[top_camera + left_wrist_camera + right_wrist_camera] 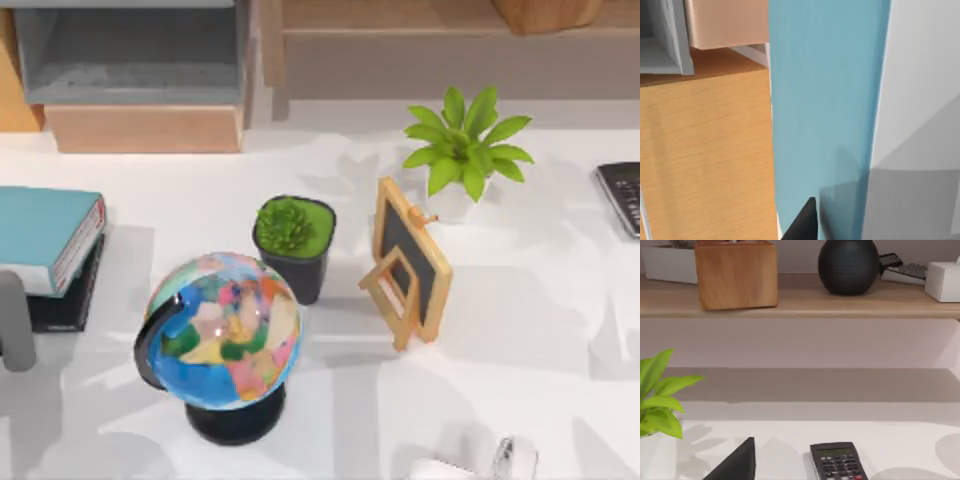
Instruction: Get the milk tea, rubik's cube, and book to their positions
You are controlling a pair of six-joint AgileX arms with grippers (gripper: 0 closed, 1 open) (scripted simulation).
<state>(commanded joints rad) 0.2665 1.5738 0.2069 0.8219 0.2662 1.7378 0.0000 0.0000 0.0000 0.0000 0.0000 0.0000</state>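
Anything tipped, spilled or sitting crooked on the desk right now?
Nothing spilled or tipped. The globe, black plant pot and little easel chalkboard all stand upright. The one untidy spot: the teal book at the left edge lies askew across the thin black book, overhanging it.

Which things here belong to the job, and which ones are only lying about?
For the job:
book

Just lying about:
black book
globe
potted plant
small chalkboard
leafy plant
calculator

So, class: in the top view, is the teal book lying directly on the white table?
No, the teal book lies on a thin black book at the table's left edge.
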